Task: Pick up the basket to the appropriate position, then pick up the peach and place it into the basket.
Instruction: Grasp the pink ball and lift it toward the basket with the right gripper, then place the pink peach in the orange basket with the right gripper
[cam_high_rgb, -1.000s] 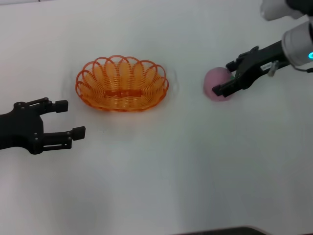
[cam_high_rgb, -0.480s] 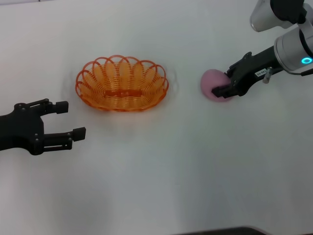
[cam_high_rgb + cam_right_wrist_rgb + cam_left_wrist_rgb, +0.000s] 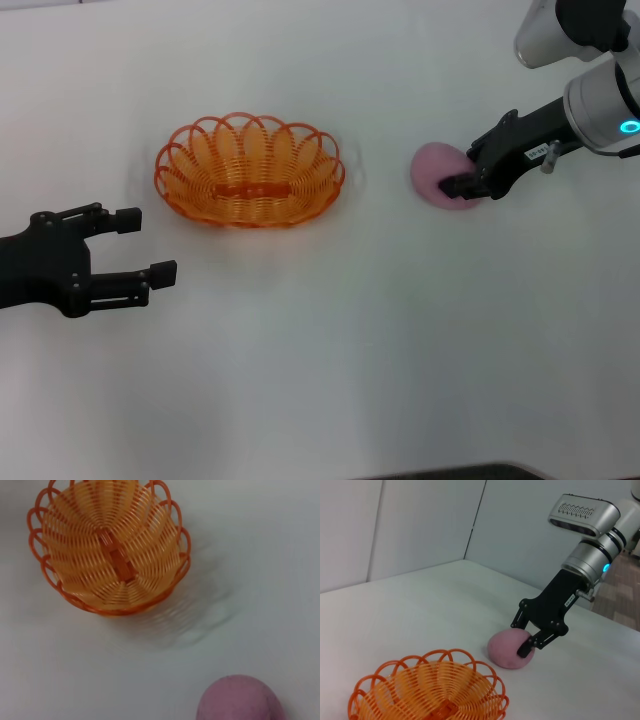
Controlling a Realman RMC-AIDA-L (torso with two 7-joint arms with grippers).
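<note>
The orange wire basket (image 3: pixel 250 222) stands empty on the white table, left of centre; it also shows in the left wrist view (image 3: pixel 420 662) and the right wrist view (image 3: pixel 107 545). The pink peach (image 3: pixel 433 168) lies on the table to its right and shows in the left wrist view (image 3: pixel 502 652) and the right wrist view (image 3: pixel 240 700). Its leaf is hidden. My right gripper (image 3: pixel 460 172) has one finger on each side of the peach and is closed on it (image 3: pixel 522 636). My left gripper (image 3: pixel 152 242) is open and empty, at the left, in front of the basket.
The white table (image 3: pixel 330 350) is bare in front of the basket and the peach. Pale walls stand behind the table in the left wrist view (image 3: pixel 420 525).
My right gripper has come down around the peach and its fingers have closed in on it. The peach shifted slightly. The basket and left arm have not moved.
</note>
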